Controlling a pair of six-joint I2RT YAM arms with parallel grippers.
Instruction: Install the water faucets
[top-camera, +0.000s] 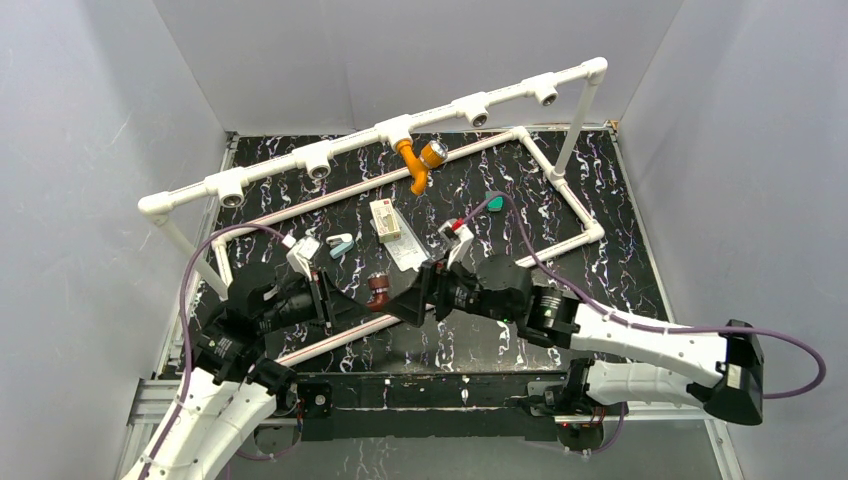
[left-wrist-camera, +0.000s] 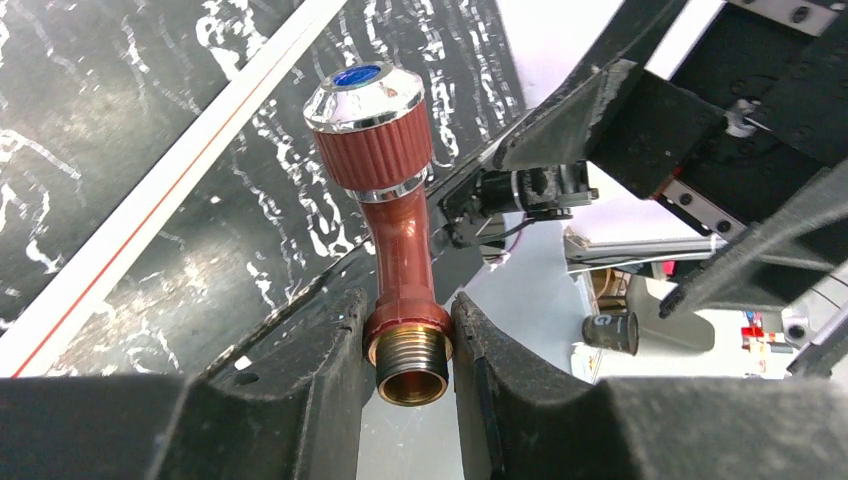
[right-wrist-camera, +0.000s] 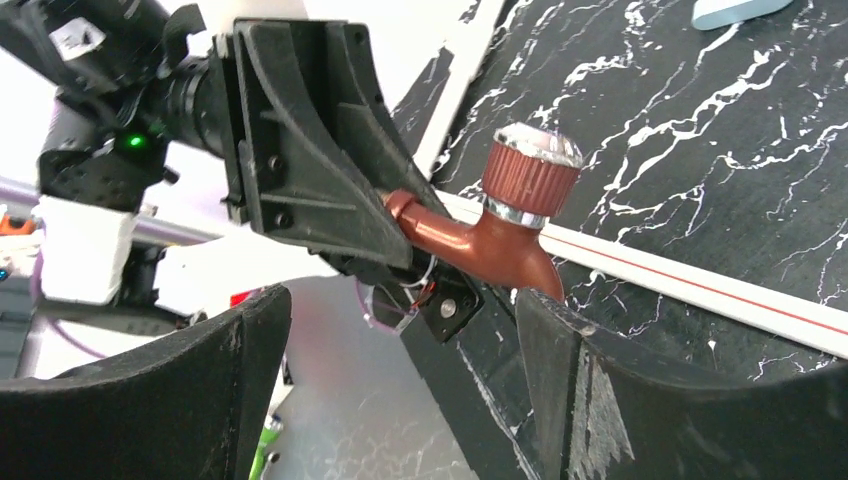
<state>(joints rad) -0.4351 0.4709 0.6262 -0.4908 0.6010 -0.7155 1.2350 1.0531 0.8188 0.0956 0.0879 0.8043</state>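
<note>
Left hand (left-wrist-camera: 408, 310) clamped tight on the reddish-brown faucet (left-wrist-camera: 398, 240) (by its brass threaded end); right hand (right-wrist-camera: 400, 320) spread wide just clear of it, gripping nothing.

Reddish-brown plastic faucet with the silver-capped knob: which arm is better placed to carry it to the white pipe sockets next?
Left, probably. The left tool is shut on the reddish-brown plastic faucet just above the brass thread; the right tool stands open, gripping nothing.

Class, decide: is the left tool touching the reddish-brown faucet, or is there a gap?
Touching. The left wrist view shows the left tool shut on the reddish-brown faucet, both fingers pressed against its brass threaded end with no gap.
</note>
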